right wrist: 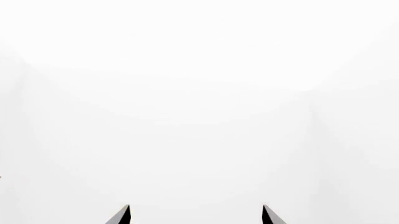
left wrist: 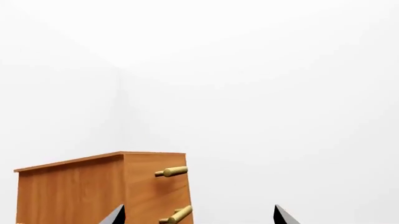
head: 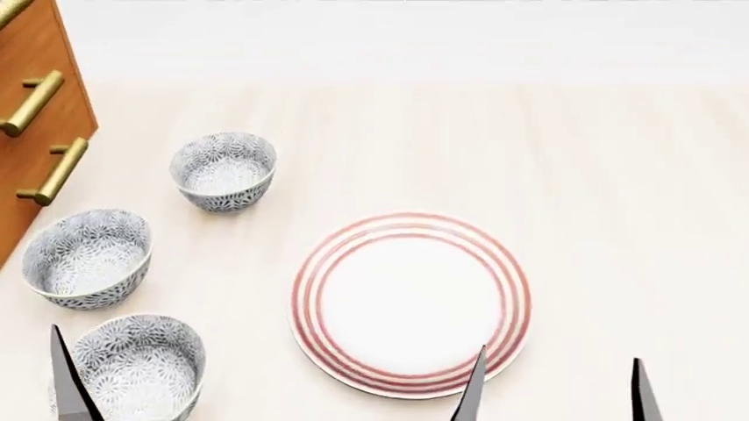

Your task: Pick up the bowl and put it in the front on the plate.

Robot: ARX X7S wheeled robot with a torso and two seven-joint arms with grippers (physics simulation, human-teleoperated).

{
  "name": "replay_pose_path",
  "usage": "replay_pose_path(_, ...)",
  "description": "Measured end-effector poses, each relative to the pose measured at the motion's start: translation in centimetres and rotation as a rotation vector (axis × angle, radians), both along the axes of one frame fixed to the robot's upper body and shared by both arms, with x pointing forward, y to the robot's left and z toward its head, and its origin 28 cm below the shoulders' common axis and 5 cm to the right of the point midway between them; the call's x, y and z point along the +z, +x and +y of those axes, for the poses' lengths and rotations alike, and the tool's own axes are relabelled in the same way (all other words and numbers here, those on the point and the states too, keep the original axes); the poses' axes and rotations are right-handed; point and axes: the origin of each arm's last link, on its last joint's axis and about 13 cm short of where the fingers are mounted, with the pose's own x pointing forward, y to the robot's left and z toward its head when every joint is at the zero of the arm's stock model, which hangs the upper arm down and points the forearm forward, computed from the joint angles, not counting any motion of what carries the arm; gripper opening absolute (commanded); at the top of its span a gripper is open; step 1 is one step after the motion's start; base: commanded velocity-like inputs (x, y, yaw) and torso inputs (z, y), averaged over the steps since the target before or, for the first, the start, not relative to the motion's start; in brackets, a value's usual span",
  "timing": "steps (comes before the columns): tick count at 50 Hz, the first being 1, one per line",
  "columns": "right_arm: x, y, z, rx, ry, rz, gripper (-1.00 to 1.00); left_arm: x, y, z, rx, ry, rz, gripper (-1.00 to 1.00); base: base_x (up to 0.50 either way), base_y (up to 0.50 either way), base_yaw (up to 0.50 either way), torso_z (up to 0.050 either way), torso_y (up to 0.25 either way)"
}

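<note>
Three look-alike bowls with a grey-blue floral pattern stand in a row at the table's left in the head view: a far bowl (head: 224,170), a middle bowl (head: 88,256) and a near bowl (head: 139,367). The plate (head: 410,303), white with red rings, lies empty at the centre. One finger (head: 65,379) of my left gripper (left wrist: 199,215) shows just left of the near bowl; the gripper is open and holds nothing. My right gripper (head: 556,393) is open and empty, with its left finger over the plate's near right rim. The right wrist view shows only the fingertips against white walls.
A wooden drawer cabinet (head: 33,114) with brass handles (head: 53,171) stands at the table's left edge, close to the far and middle bowls; it also fills part of the left wrist view as the cabinet (left wrist: 93,189). Pale wood tabletop (head: 609,193) extends right of the plate.
</note>
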Motion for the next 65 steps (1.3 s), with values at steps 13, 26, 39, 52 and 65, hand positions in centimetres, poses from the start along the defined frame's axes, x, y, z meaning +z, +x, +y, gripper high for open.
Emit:
replay_pose_path(13,-0.07,-0.08,0.11,0.007,-0.008,0.0,1.0,-0.12,0.02,-0.02,-0.001,0.002,0.003,1.0,0.5,0.0,0.0,0.0,0.0)
replay_pose_path(26,-0.08,-0.07,0.15,0.007,-0.013,0.0,1.0,-0.17,0.07,-0.03,0.0,0.005,0.004,1.0,0.5,0.0,0.0,0.0,0.001)
replay_pose_path(39,-0.08,-0.16,0.11,-0.002,-0.023,-0.011,1.0,-0.23,0.0,-0.1,0.0,0.009,0.006,1.0,0.13,0.06,0.0,0.0,0.0)
replay_pose_path(52,-0.16,-0.32,0.32,-0.007,-0.057,-0.026,1.0,-0.27,0.0,-0.08,-0.002,0.011,0.01,1.0,0.0,0.5,0.0,0.0,0.0)
replay_pose_path(65,-0.24,-0.37,0.41,-0.004,-0.068,-0.025,1.0,-0.37,0.05,-0.08,-0.004,0.012,0.02,1.0,0.0,0.5,0.0,0.0,0.0)
